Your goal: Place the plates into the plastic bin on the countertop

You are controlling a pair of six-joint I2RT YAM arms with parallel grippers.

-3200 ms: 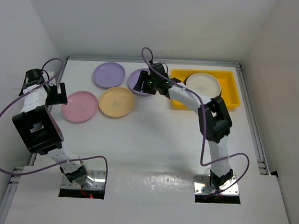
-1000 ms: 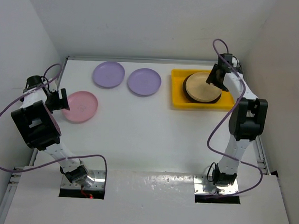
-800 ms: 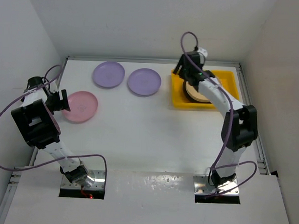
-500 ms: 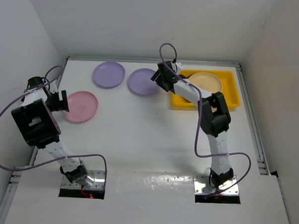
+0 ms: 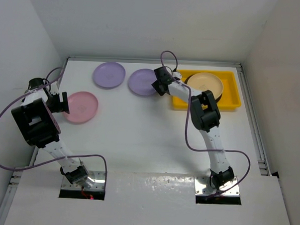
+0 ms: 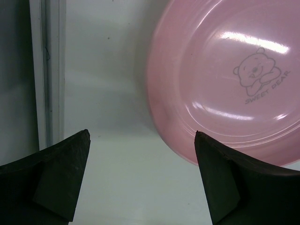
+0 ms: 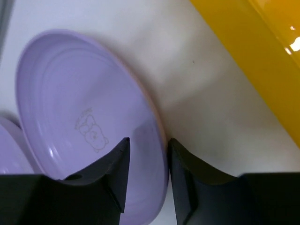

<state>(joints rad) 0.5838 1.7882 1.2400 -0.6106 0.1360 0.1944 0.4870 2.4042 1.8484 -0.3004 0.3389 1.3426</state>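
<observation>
Two lilac plates lie at the back of the white countertop (image 5: pixel 139 137): one at the left (image 5: pixel 109 74) and one nearer the bin (image 5: pixel 142 82). My right gripper (image 5: pixel 158 84) is at that nearer plate's right rim. In the right wrist view its jaws (image 7: pixel 149 140) are narrowed and straddle the rim of the lilac plate (image 7: pixel 84 108), which lies flat. A pink plate (image 5: pixel 81 106) lies at the left. My left gripper (image 5: pixel 61 102) is open and empty at its left edge (image 6: pixel 142 136). The yellow bin (image 5: pixel 230 98) holds a stack of plates with a pale orange one on top (image 5: pixel 205 84).
The countertop's metal edging (image 6: pixel 47 70) runs just left of my left gripper, with the side wall beyond. The bin's yellow wall (image 7: pixel 253 47) is close to the right of my right gripper. The other lilac plate (image 7: pixel 9 145) shows at the right wrist view's left edge.
A yellow plate has left the table and now lies on the stack in the bin. My right arm swung back from the bin to the lilac plate's rim. The left arm barely moved.
</observation>
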